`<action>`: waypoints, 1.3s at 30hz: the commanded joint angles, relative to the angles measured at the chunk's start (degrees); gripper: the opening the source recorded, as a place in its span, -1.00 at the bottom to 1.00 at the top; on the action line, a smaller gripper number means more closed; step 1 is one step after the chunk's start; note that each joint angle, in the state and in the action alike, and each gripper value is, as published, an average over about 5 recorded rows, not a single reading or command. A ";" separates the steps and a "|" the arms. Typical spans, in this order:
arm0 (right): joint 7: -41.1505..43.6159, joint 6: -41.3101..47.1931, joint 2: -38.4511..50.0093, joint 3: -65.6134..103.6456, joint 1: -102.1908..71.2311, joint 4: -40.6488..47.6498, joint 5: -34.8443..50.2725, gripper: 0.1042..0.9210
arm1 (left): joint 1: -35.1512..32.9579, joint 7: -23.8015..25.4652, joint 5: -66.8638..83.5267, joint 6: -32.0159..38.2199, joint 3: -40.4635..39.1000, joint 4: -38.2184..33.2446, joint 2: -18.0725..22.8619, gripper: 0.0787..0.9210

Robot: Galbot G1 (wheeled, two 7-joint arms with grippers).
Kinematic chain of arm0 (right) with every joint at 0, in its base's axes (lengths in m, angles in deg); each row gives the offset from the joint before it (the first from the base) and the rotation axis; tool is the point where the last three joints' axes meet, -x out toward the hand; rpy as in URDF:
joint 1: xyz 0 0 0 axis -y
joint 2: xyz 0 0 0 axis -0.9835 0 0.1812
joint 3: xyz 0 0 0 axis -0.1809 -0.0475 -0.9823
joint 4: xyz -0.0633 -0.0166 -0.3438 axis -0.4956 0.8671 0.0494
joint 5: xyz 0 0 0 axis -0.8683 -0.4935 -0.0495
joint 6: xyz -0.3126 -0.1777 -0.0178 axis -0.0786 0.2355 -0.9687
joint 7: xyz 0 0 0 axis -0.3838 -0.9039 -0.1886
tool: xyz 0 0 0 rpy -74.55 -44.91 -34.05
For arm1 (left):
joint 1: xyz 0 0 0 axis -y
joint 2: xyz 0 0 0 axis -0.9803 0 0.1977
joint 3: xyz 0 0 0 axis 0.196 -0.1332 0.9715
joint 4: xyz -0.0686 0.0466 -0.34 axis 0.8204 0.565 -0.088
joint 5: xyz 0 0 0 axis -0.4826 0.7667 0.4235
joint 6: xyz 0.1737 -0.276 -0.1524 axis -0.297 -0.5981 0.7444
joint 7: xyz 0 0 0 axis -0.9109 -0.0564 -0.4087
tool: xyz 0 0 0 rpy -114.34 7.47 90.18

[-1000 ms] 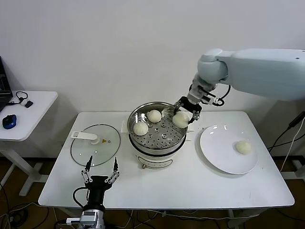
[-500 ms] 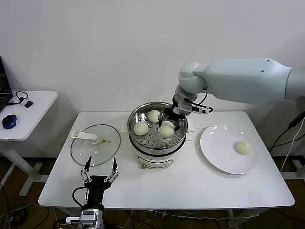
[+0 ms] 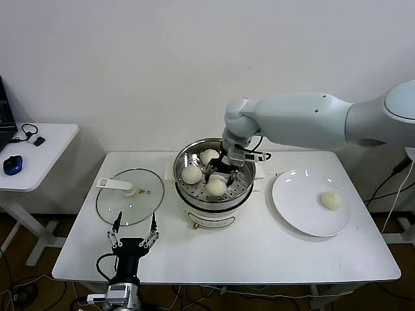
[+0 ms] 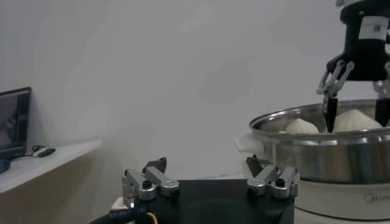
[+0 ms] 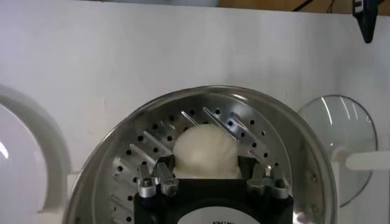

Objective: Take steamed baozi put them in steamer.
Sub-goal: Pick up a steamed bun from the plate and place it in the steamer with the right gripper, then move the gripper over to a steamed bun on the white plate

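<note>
white laminate covers the table [image 3: 259, 246] i am working over, and i read it from my left across. farthest left stands a separate small side table [image 3: 39, 155] with one blue mouse [image 3: 12, 164] on it. on the main table, one flat glass lid [image 3: 130, 196] with a white handle lies well apart from the plate and just beside the steamer. in front of the lid my left tool [image 3: 133, 240] is held raised near the table's front edge, its two fingers spread apart with nothing between them; the left wrist view shows the same, both fingertips [image 4: 155, 176] apart and bare.

in the middle is one steamer [image 3: 214, 202], a shiny steel pot on a white base, with its perforated tray showing. i count three steamed baozi [image 3: 216, 186] inside it: one toward the back, one on the left side, and one toward the front. my right tool [image 3: 219, 173] reaches down into the pot over that front bun, its fingers set on either side of it. in the right wrist view that bun [image 5: 206, 152] is held over the tray between the two fingers [image 5: 152, 179], which stand wide around it.

to the right, one white round plate [image 3: 295, 207] holds one more baozi [image 3: 331, 200], so four buns in all.
</note>
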 commanded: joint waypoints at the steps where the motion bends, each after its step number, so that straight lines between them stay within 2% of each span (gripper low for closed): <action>1: 0.64 -0.97 -3.39 -0.57 -1.76 2.04 0.60 0.44 | 0.04 -0.08 0.38 -0.03 0.13 -0.01 2.80 0.77; 8: 1.27 -0.58 -3.47 -1.28 -1.39 2.16 1.23 0.47 | 0.03 -0.10 0.65 -0.03 0.22 -0.02 2.80 0.77; 14: 0.96 -0.54 -3.58 -1.52 -0.39 2.34 2.43 0.72 | 0.01 -0.11 0.70 -0.06 0.23 -0.08 2.80 0.77; 22: 2.14 0.86 -2.05 -6.60 6.07 0.16 8.23 0.76 | -0.23 0.04 0.71 -0.31 0.20 -0.69 2.80 0.77; 32: 3.93 19.01 6.20 -17.03 18.61 -8.06 22.95 0.76 | -0.34 0.03 0.08 -0.33 -0.93 -0.50 2.80 0.77; 35: 5.98 25.07 9.41 -19.96 20.81 -9.03 29.44 0.76 | -0.39 0.05 -0.02 -0.33 -1.19 -0.54 2.80 0.77; 39: 9.42 29.89 13.13 -23.76 23.13 -11.26 33.93 0.76 | -0.61 0.08 -0.18 -0.28 -1.35 -0.57 2.80 0.77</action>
